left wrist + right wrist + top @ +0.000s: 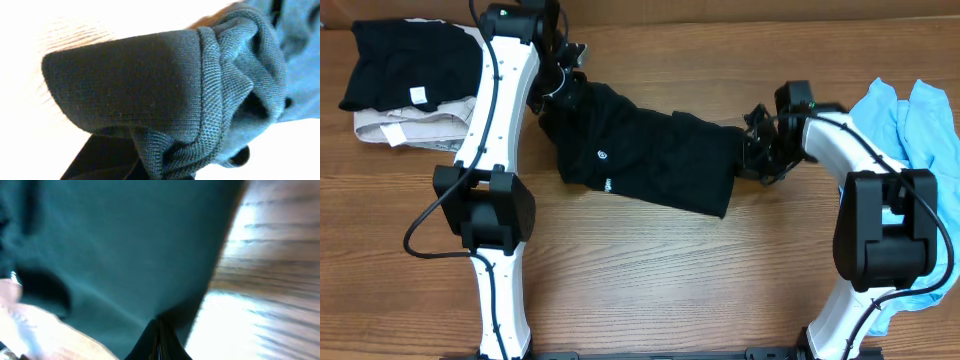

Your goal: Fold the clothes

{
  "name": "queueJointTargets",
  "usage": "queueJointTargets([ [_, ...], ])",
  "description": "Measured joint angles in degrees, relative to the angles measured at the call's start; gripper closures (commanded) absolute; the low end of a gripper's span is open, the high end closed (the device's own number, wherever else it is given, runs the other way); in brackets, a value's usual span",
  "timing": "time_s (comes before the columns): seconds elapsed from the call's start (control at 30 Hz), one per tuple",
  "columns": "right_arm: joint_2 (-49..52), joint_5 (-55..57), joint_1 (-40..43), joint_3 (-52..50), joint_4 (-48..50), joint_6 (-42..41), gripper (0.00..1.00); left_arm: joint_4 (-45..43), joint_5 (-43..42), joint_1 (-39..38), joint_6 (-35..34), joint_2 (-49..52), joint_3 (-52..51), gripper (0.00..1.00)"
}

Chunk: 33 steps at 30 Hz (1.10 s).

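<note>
A large black garment (pixel 640 150) with a small white logo lies stretched across the middle of the wooden table. My left gripper (pixel 563 88) is shut on its bunched upper-left end; the left wrist view shows ribbed dark fabric (pixel 210 100) gathered right at the jaws. My right gripper (pixel 752 150) is shut on the garment's right edge, and the right wrist view shows dark cloth (pixel 110 245) pinched between closed fingers (pixel 159 340). A light blue T-shirt (pixel 920 130) lies crumpled at the right edge, behind my right arm.
A folded black garment (pixel 405 65) with a white tag rests on a beige one (pixel 405 128) at the back left. Bare wooden table (pixel 670 280) stretches along the front between the two arm bases.
</note>
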<state>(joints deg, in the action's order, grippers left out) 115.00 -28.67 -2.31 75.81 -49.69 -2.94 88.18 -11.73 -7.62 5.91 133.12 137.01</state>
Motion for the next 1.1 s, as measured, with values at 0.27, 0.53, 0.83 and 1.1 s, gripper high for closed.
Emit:
queueJointTargets([
  [0.27,0.0,-7.5,0.0,-6.4,13.0,-5.3,0.96,0.1,0.0,-0.8,0.0,-0.6,0.0,0.96],
  [0.53,0.0,-9.5,0.0,-6.8,16.5,-13.4,0.96,0.2,0.0,-2.0,0.0,-0.6,0.3,0.96],
  [0.83,0.0,-9.5,0.0,-6.8,16.0,-15.5,0.96,-2.6,-1.4,-9.2,-3.9,-0.9,1.8,0.96],
  [1.1,0.0,-9.4,0.0,-6.8,15.8,-16.0,0.96,-4.0,-3.3,-16.7,-12.8,-0.9,1.8,0.96],
])
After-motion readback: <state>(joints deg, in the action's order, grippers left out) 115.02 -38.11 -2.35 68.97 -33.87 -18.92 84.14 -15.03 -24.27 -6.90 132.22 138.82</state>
